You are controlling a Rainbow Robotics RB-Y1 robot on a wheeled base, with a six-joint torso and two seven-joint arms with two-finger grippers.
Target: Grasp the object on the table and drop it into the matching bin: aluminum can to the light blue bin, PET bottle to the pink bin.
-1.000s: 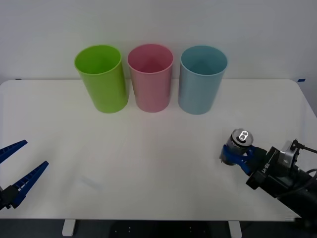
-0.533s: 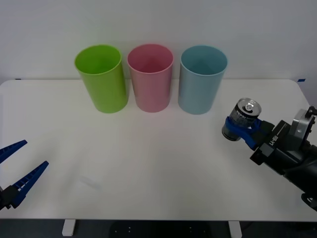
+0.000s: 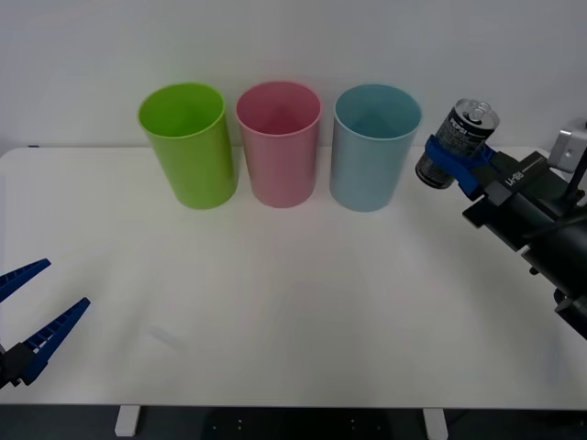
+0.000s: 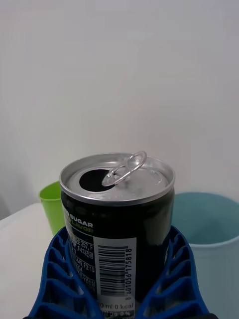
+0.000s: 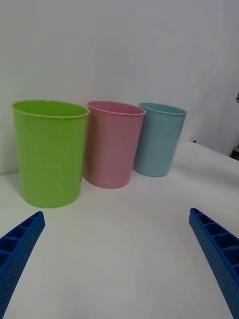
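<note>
My right gripper is shut on the aluminum can, a small dark can with a shiny pull-tab top. It holds the can in the air, a little to the right of the light blue bin and about level with its rim. The blue fingers clamp the can's sides. The pink bin stands left of the light blue bin at the back of the white table. My left gripper hangs open at the table's front left.
A lime green bin stands left of the pink bin; the three bins form a row by the back wall. The light blue bin lies just beyond the can in the right wrist view.
My right gripper has lifted the can from the table's right side and carried it up and back toward the light blue bin. The left arm has not moved.
</note>
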